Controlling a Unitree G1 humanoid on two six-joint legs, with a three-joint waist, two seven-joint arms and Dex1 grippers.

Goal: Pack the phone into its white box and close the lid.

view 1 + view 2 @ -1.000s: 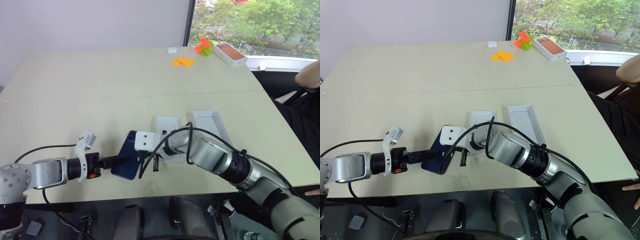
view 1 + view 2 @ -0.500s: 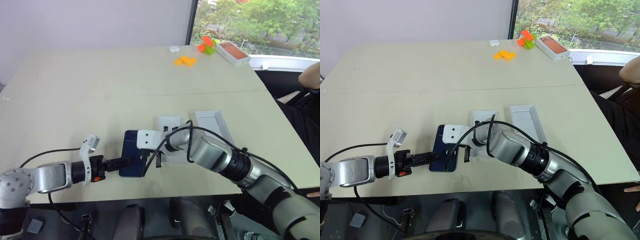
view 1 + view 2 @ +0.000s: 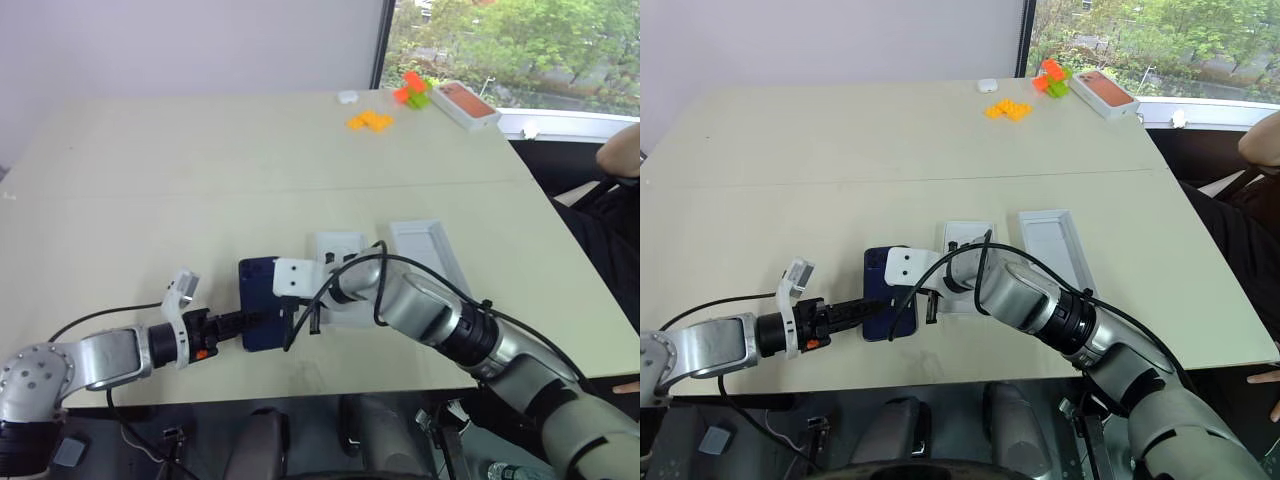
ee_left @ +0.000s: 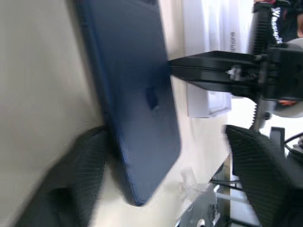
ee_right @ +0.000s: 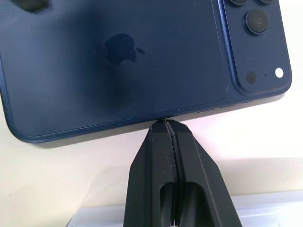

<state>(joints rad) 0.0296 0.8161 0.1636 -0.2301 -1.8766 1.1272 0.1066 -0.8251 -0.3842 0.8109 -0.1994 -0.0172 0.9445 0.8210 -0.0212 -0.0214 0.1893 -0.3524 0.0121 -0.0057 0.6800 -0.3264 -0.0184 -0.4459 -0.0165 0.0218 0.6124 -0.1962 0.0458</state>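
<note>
The dark blue phone [image 3: 258, 290] lies back up on the table, camera block at its far end. My left gripper [image 3: 252, 321] is open at the phone's left side; one fingertip [image 4: 92, 151] rests against its edge and the other stands apart. My right gripper [image 5: 166, 124] is shut, its tips touching the phone's long side. Just right of the phone sits the white box [image 3: 338, 243], partly hidden by my right wrist. Further right the lid [image 3: 425, 250] lies with its pale inside up.
A box with an orange-red top [image 3: 465, 103], orange bricks [image 3: 368, 122], orange and green bricks [image 3: 410, 92] and a small white object [image 3: 346, 98] sit at the far right corner. A person's arm [image 3: 620, 150] shows at the right edge. The table's front edge runs just below the phone.
The phone has swung from slanted to straight, square with the table edge. My left gripper followed it to the right and rolled. The right gripper stayed shut at the phone's side.
</note>
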